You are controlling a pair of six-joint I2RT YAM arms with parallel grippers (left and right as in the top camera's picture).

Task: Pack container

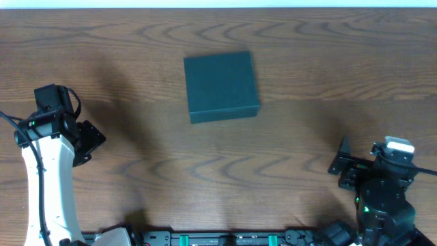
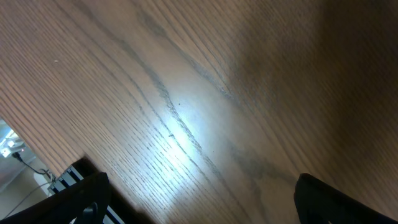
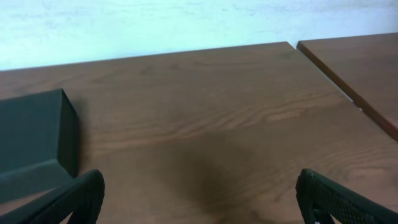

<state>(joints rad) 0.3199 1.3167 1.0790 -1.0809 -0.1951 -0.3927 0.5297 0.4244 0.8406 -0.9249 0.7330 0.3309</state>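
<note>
The container [image 1: 222,85] sat shut toward the far middle of the table [image 1: 321,61], its flap lid flat on top. With no loose item showing on the wood, the packing looked finished. The left gripper [image 2: 199,193] hung over bare tabletop well off to the left, jaws spread wide with nothing between them, and the right gripper [image 3: 199,186] — high at the near right, facing the box from well apart — stood just as wide and empty, both arms probably parked there so as not to disturb it.
</note>
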